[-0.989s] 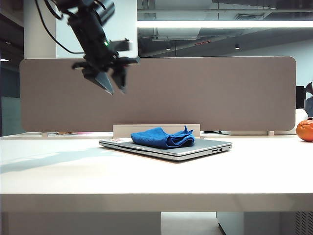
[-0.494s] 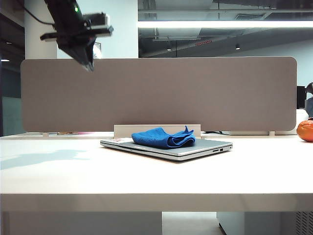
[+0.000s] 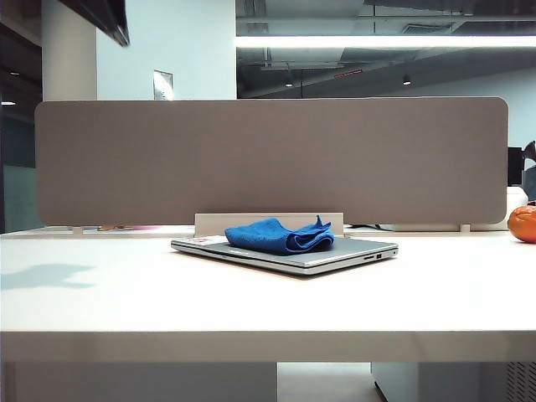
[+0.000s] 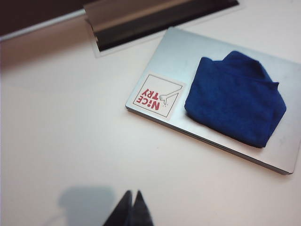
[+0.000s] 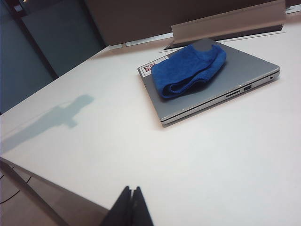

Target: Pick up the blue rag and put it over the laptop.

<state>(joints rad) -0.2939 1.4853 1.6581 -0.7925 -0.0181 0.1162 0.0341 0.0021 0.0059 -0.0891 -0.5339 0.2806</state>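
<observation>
Blue rag (image 3: 280, 235) lies folded on the closed lid of the silver-grey laptop (image 3: 335, 255), near the middle of the white table (image 3: 251, 301). A white-red sticker (image 4: 159, 96) is at the rag's 9 o'clock in the left wrist view. Left gripper (image 4: 131, 209) hangs high above the table, fingers together, holding nothing. Right gripper (image 5: 130, 205) is also pressed together, well apart from the laptop.

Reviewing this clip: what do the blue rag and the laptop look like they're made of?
The blue rag: soft, fuzzy matte fabric, probably microfibre; it lies folded in limp rounded layers with a stitched edge. The laptop: smooth silver-grey shell with a dull sheen and crisp thin edges, likely brushed aluminium, though painted plastic can't be ruled out. Both grippers, left and right, are shut, away from them.
</observation>
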